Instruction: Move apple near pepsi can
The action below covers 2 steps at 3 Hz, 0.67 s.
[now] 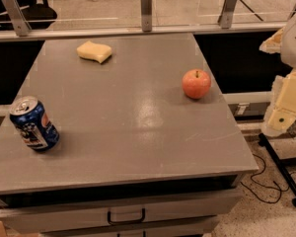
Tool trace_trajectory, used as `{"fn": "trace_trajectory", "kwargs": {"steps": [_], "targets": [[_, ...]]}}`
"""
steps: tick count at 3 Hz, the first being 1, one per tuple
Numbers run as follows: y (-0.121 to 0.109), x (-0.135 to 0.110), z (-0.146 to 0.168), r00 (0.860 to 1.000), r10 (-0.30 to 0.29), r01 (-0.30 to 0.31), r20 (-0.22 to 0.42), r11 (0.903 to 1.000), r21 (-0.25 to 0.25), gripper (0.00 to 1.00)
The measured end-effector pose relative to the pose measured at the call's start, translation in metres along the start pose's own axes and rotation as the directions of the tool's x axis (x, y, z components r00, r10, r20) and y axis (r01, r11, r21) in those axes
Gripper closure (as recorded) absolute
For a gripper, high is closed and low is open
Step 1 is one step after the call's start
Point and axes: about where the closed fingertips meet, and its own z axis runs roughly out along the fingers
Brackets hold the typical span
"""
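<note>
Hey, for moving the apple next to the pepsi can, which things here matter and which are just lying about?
For the job:
apple, right side of the table
pepsi can, front left
gripper, beyond the table's right edge, apart from the apple

Lying about:
yellow sponge, back left

Warm overhead glare on the table, pale tool at right edge.

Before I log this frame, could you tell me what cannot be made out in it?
- The gripper: camera view, right of the table, cut off by the right edge.
- The pepsi can: camera view, label print too small to read.
- The apple: back hidden by its own body.
- The drawer: lower part cut off by the bottom edge.
</note>
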Motion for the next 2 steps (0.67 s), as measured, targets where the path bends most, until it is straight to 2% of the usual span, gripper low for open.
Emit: {"fn": "trace_trajectory", "kwargs": {"steps": [1,2], "targets": [[0.0,0.0,0.0,1.0,0.0,0.0,0.0,1.0,0.0,0.0],[-0.014,0.004,0.011,0.999,0.013,-0.014,0.04,0.9999,0.004,0.0]]}}
